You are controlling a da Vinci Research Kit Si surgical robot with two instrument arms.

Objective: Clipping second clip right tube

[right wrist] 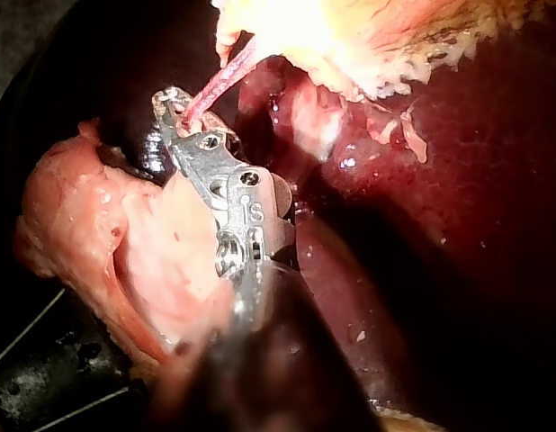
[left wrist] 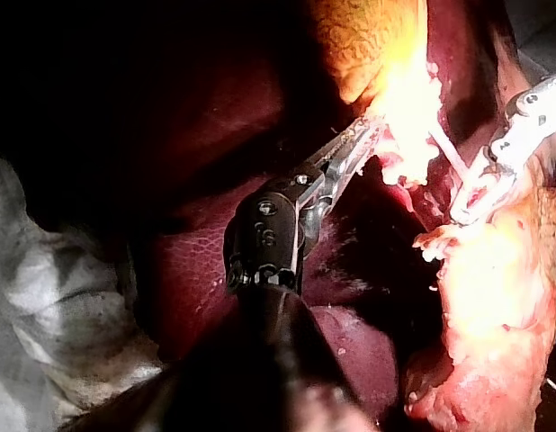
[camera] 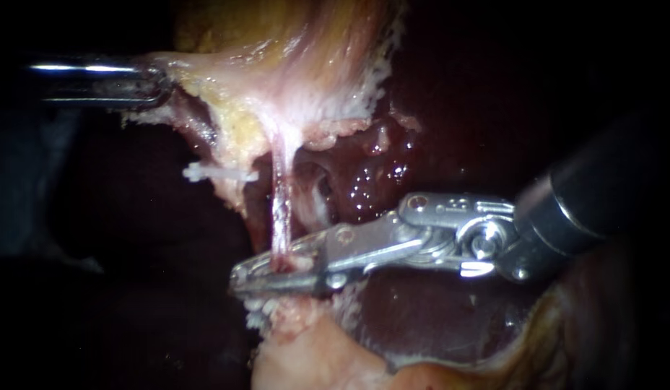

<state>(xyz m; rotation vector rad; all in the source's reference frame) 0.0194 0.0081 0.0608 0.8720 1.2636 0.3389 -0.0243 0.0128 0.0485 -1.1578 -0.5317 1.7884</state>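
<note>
Right instrument jaws clenched on the tube; clip seemingly not yet released; left instrument jaws grasping the gallbladder.

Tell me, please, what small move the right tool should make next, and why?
Probably open the right tool slowly and ease it straight back. Its jaws look closed across the tube with their tips meeting, so the squeeze may be complete.

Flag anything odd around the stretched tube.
One thing: a white clip juts sideways from the pale tissue edge, beside the stretched tube, not on it. What it grips is hidden. The right instrument meets the tube crosswise.
</note>
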